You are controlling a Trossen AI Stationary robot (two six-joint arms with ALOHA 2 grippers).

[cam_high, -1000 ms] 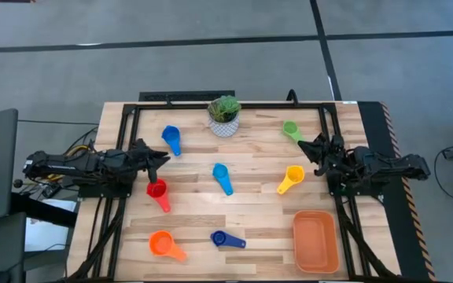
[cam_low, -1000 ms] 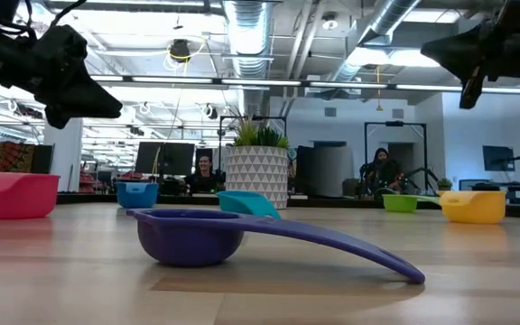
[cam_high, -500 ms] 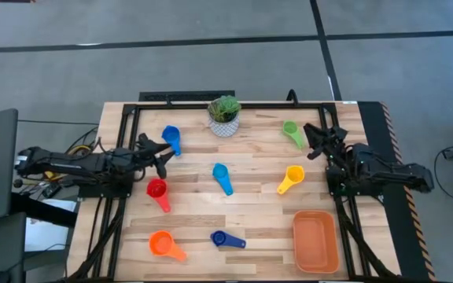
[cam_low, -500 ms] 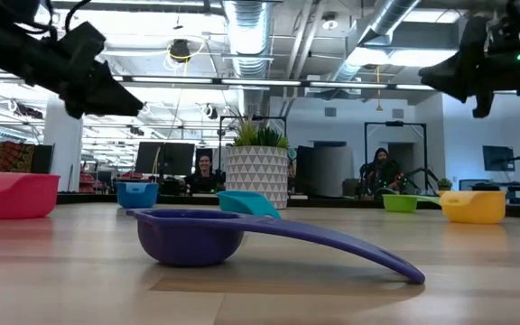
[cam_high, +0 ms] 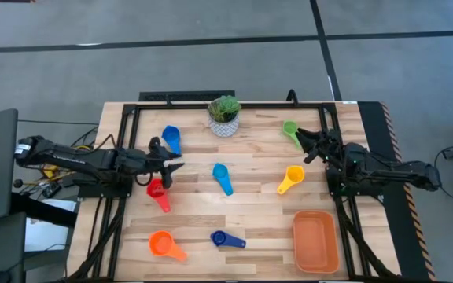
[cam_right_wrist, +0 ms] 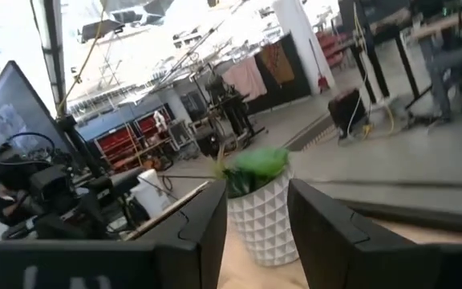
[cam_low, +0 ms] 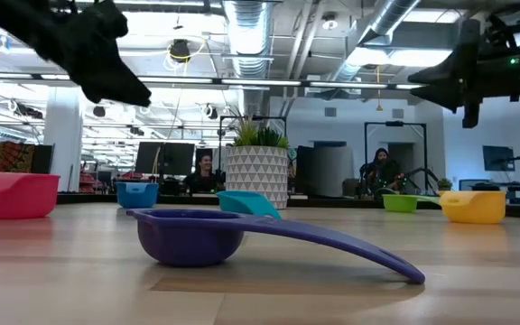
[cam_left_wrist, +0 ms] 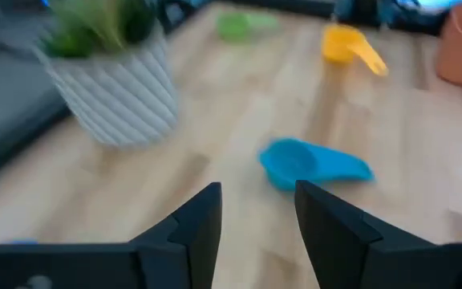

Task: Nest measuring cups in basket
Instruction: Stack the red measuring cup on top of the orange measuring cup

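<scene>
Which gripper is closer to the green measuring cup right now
Right. The right gripper hovers just beside the green measuring cup at the table's far right. The left gripper is across the table, above the red measuring cup.

The wooden surface [cam_high: 250, 212] carries seven scattered measuring cups [cam_high: 222, 178], an orange basket [cam_high: 315, 240] and a white potted plant [cam_high: 224, 116].

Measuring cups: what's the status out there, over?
Both grippers open, empty: left gripper above the red cup, right gripper by the green cup. All seven cups loose on table. Basket empty. Nothing blocking.
</scene>
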